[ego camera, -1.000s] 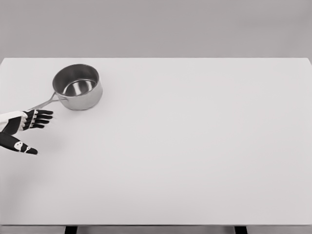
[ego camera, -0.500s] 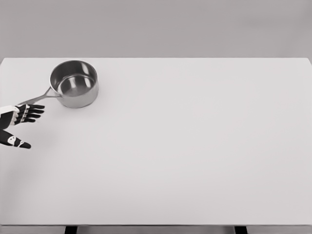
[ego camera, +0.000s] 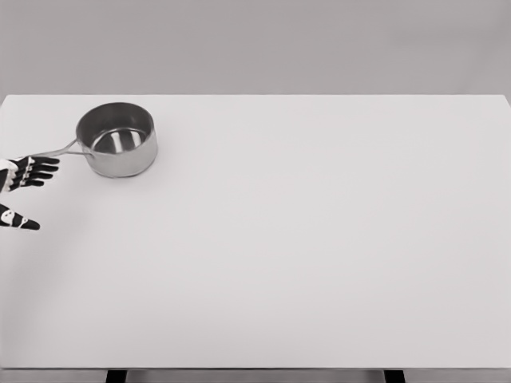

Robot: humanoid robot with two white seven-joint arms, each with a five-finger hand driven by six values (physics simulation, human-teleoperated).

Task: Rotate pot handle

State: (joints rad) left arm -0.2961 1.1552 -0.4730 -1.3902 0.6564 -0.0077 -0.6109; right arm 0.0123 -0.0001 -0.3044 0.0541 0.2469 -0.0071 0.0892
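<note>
One hand is all I have in view, my left hand (ego camera: 22, 191), at the far left edge of the picture with most of the arm cut off by the frame. Its fingers (ego camera: 41, 170) are stretched out flat and pointing right, with the thumb (ego camera: 19, 222) spread well apart below them, so the hand is open and holds nothing. The fingertips sit just under the free end of the handle (ego camera: 57, 151); I cannot tell whether they touch it or only lie beside it. The handle is a thin metal bar running up and to the right from there to the pot (ego camera: 116, 140), which it joins on the left side of the wall. The pot is a shiny steel saucepan standing upright, open at the top, in the far left part of the worktop (ego camera: 319, 239) near the back edge. The worktop is a plain white slab filling nearly the whole view, with a grey wall (ego camera: 255, 44) behind it.
</note>
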